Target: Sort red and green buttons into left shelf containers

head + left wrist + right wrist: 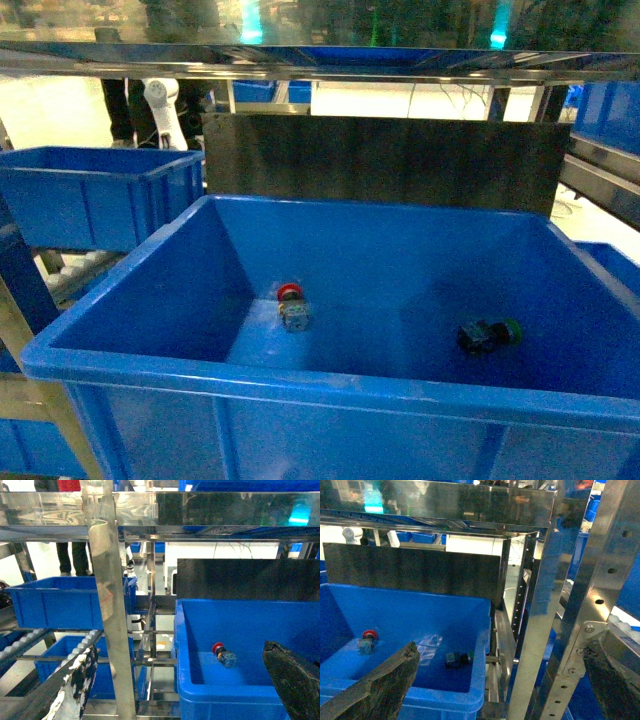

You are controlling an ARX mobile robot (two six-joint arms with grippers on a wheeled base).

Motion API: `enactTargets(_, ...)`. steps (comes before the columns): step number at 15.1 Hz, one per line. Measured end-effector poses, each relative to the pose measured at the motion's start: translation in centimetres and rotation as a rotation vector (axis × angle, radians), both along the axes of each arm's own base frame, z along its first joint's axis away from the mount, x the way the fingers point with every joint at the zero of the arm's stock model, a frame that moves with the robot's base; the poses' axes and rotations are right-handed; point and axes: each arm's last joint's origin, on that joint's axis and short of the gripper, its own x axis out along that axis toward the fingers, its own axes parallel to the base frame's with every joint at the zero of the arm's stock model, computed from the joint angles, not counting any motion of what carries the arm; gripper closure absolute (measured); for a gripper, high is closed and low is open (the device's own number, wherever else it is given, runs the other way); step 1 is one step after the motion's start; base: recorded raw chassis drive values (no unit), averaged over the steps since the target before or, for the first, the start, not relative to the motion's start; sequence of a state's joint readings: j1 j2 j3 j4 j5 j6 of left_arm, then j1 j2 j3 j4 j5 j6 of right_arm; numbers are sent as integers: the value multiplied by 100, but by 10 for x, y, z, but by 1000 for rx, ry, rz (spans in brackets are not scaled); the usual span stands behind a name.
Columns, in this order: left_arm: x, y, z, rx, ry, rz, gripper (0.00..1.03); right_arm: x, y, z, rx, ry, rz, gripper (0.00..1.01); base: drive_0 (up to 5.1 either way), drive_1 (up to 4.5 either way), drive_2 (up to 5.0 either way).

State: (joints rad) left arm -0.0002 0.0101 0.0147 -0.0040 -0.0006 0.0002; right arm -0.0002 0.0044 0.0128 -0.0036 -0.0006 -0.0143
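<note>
The red button (291, 305) lies on its side on the floor of a big blue bin (300, 385), left of middle. The green button (490, 334) lies in the same bin to the right. Neither gripper appears in the head view. In the left wrist view the red button (222, 654) sits ahead and to the right, and my left gripper (185, 690) is open, fingers wide apart and empty. The right wrist view shows both the red button (367, 640) and the green button (457, 659); my right gripper (500, 690) is open and empty. A left shelf container (90, 190) stands at the left.
A dark panel (380, 160) stands behind the big bin. A steel shelf upright (107, 605) rises close in front of the left gripper, another upright (545, 630) before the right one. Roller rails (70, 270) run under the left container. A lower blue bin (60, 655) sits beneath.
</note>
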Motion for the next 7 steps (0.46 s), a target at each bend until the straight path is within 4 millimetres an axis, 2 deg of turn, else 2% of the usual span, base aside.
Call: enactTargets(7,0,0,0,0,0,0,5,0,0,0,0,0,0,3,0,0,0)
